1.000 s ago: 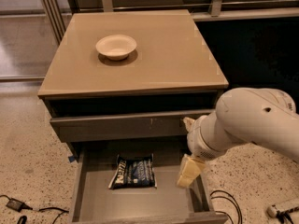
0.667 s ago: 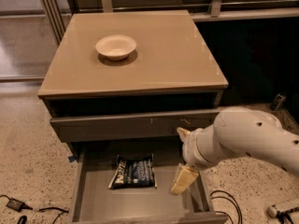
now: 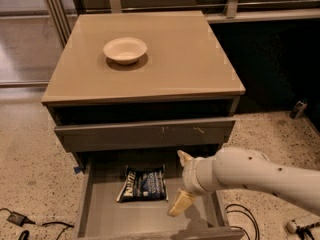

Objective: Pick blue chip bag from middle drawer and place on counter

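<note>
View: the one camera, looking down on the cabinet and its open drawer.
My gripper (image 3: 176, 184): over the right half of the open drawer (image 3: 100, 219), fingers spread wide, holding nothing.
Blue chip bag (image 3: 144, 185): flat on the drawer floor, left of centre, lettering up; near my lower finger but apart from it.
Counter (image 3: 175, 59): on top of the cabinet, with a cream bowl (image 3: 125, 50) at its back left.
Change in the last second: my arm has dropped lower and swung left, away from the drawer's right wall and toward the bag. The bag has not shifted.
Meaning: I judge this the approach. No grasp or lift is made yet, so most of the task is left.
Next call: the fingers likely need to settle astride the bag. The closed drawer front (image 3: 145, 134) hangs close overhead for the lift out.
</note>
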{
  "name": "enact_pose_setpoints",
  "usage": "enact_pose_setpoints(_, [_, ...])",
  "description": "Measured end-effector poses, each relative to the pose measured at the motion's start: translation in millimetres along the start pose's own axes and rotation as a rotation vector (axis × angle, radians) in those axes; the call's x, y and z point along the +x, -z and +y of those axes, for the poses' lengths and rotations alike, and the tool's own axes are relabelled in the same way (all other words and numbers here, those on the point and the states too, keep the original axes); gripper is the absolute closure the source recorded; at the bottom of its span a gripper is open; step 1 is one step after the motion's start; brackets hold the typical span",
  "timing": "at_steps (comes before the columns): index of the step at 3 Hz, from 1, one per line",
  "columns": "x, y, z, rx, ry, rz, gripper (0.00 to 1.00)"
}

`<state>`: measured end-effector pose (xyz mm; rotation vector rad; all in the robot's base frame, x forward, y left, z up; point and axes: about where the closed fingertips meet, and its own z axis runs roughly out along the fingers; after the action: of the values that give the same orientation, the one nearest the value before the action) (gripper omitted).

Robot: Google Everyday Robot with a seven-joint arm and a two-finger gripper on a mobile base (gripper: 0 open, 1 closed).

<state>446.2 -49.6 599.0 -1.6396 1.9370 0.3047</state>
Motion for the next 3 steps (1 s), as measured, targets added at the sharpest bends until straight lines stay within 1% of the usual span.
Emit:
enact_pose_setpoints(1, [9, -44, -5, -0.017, -0.014, 0.006, 0.00])
enact_pose_setpoints(2, [1, -89, -15, -0.070, -0.056, 0.057, 0.00])
enact_pose_setpoints(3, [1, -89, -15, -0.070, -0.056, 0.056, 0.00])
